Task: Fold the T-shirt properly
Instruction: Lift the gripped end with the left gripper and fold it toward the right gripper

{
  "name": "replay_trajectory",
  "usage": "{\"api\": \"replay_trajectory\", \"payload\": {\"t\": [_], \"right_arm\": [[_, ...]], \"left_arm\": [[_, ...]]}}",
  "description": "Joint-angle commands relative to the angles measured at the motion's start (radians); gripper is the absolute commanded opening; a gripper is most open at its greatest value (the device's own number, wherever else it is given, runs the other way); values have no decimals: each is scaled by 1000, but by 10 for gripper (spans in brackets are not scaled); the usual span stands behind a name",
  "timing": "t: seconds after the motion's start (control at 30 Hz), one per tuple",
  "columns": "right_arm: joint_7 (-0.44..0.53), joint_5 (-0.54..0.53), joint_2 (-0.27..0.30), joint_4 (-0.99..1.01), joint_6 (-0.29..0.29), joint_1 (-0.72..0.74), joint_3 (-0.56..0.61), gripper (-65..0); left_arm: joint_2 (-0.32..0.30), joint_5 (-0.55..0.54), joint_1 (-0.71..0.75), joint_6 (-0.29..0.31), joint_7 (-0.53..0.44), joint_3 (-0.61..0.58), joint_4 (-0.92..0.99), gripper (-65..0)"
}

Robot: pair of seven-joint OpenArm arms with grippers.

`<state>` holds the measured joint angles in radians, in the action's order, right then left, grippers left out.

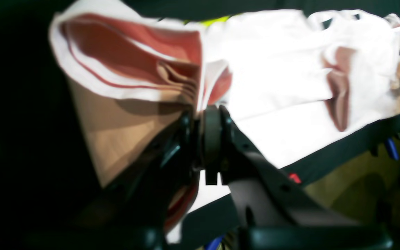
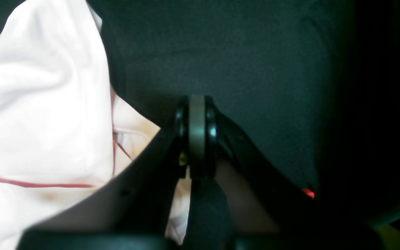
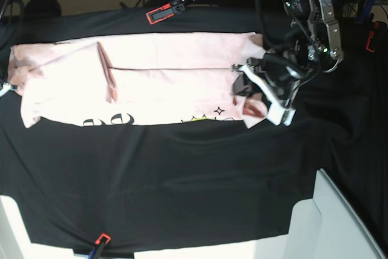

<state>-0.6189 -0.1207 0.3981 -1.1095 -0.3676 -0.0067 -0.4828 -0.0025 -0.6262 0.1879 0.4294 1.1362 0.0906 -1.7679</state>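
The pale pink T-shirt (image 3: pixel 163 83) lies spread across the black table cloth (image 3: pixel 182 174), with black lettering (image 3: pixel 109 121) peeking out at its front edge. My left gripper (image 3: pixel 245 86) is at the shirt's right end. In the left wrist view this gripper (image 1: pixel 207 118) is shut on a gathered fold of the T-shirt (image 1: pixel 283 80), lifting it so the folded layers gape. My right gripper (image 2: pixel 197 135) is shut over bare black cloth, beside the T-shirt (image 2: pixel 43 114), which lies to its right in the base view. No cloth shows between its tips.
A red-and-blue clamp (image 3: pixel 176 7) grips the cloth's back edge, another clamp (image 3: pixel 100 241) the front edge, and a red one (image 3: pixel 368 40) sits at the far right. A white panel (image 3: pixel 339 222) stands at the lower right. Cables lie behind the table.
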Motion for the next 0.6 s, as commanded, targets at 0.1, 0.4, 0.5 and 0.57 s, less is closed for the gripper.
{"api": "replay_trajectory", "payload": {"t": [0.1, 0.4, 0.5, 0.57], "right_arm": [[20, -1, 25, -16, 0, 12, -4, -650], [20, -1, 11, -16, 0, 12, -4, -650], [20, -1, 9, -16, 0, 12, -4, -650], [20, -1, 9, -16, 0, 12, -4, -650]], "left_arm": [[25, -19, -31, 7, -17, -39, 4, -650], [98, -19, -103, 7, -28, -53, 173, -650], [98, -19, -123, 7, -54, -124, 202, -650], [98, -19, -130, 7, -54, -153, 221, -650]]}}
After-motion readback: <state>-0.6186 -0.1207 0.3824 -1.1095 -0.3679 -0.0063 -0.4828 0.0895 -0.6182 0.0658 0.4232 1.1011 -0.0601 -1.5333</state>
